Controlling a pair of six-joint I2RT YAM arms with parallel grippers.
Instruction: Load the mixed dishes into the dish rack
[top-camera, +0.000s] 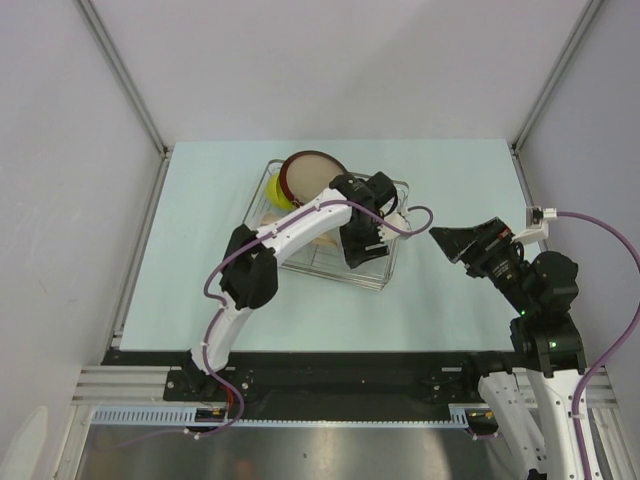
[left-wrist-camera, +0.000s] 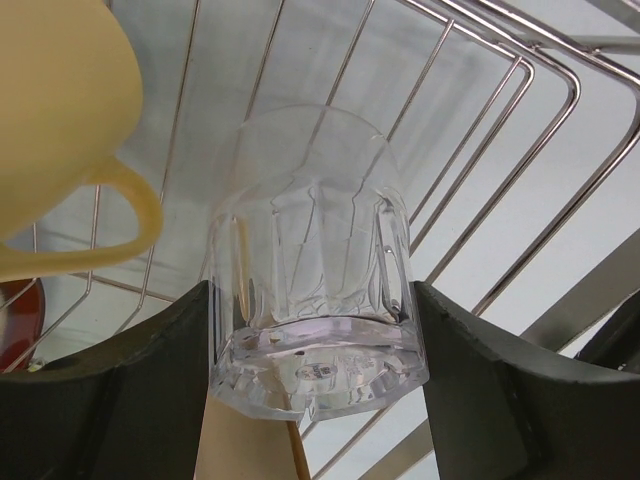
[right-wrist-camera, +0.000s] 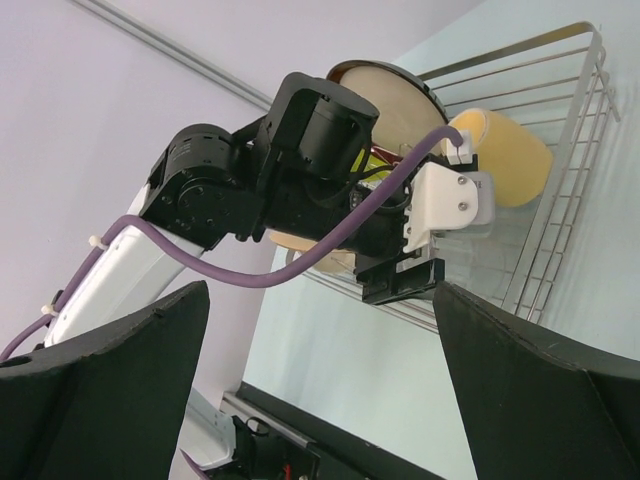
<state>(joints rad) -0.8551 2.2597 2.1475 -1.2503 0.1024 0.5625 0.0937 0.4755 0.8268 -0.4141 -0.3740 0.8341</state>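
The left gripper (top-camera: 363, 238) is clasping the small clear faceted glass (left-wrist-camera: 315, 290) by its thick base, one dark finger (left-wrist-camera: 150, 390) pressing each side. It is hanging inside the silver wire dish rack (left-wrist-camera: 560, 90), toward the rack's 3 o'clock end in the top view. The pale yellow mug (left-wrist-camera: 60, 120) is sitting at 1 o'clock of the glass. The glass is likely light, rigid, slick and brittle, so a firm hold low on the heavy base seems safest. The right gripper (top-camera: 450, 243) is waiting spread wide and empty at 3 o'clock of the rack.
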